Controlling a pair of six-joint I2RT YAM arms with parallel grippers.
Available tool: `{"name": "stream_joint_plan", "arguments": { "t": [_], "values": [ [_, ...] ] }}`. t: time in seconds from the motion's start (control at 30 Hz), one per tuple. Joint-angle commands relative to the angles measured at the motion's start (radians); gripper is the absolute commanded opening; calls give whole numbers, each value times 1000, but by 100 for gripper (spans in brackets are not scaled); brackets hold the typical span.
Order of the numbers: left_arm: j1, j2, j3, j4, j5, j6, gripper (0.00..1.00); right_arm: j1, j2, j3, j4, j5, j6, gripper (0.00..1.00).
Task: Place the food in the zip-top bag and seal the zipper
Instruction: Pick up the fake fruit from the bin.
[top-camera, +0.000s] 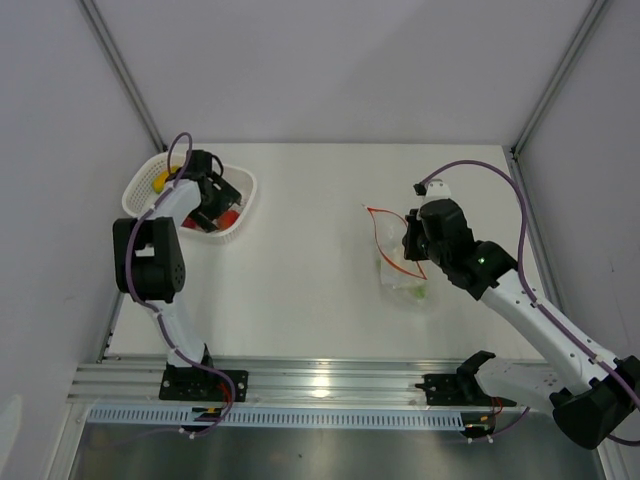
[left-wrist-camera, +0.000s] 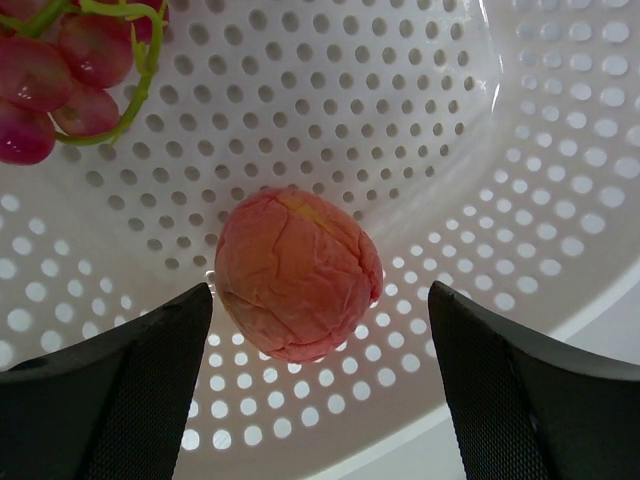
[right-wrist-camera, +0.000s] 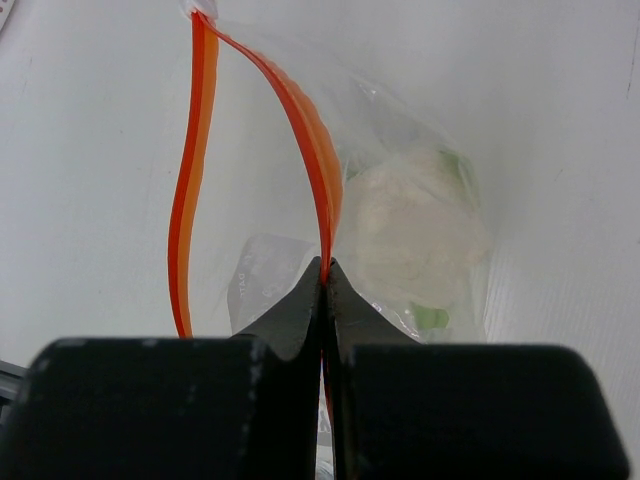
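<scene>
My left gripper (left-wrist-camera: 320, 300) hangs open inside the white perforated basket (left-wrist-camera: 420, 120), its fingers on either side of a red-orange round fruit (left-wrist-camera: 298, 275) without touching it. A red grape bunch (left-wrist-camera: 55, 70) lies in the basket, left of the round fruit. From above, a yellow mango (top-camera: 160, 181) shows in the basket (top-camera: 138, 190) behind the left gripper (top-camera: 215, 205). My right gripper (right-wrist-camera: 327, 265) is shut on one lip of the orange zipper (right-wrist-camera: 188, 200), holding the clear zip-top bag (top-camera: 405, 275) with its mouth gaping. A white-and-green vegetable piece (right-wrist-camera: 415, 235) lies inside the bag.
The basket stands at the table's far left corner, the bag right of centre. An aluminium rail (top-camera: 320, 385) carrying both arm bases runs along the near edge. Grey enclosure walls and frame posts (top-camera: 125, 70) close in the left, back and right sides.
</scene>
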Motion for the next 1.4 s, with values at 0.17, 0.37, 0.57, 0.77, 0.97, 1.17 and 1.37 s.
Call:
{"name": "stream_joint_plan", "arguments": {
  "t": [0.17,0.37,0.57,0.77,0.97,1.17,1.37],
  "values": [
    [2,59,87,-73,10,-33,90,6,-18,-10,35,1,15,0],
    [2,80,115,-108,-45,-48,88,6,-26,-10,33,6,15,0],
    [2,106,123,-102,-42,-46,79,6,-23,-17,38,-1,18,0],
    [2,97,117,-73,-11,-33,58,9,-23,-16,36,-1,21,0],
    [2,47,101,-56,-5,-16,29,13,-23,-7,24,-1,27,0],
    [3,-103,22,-25,-34,-33,19,15,-21,3,1,19,27,0],
    [3,-346,-64,-1,-10,-22,8,15,-10,-3,12,44,23,0]
  ]
}}
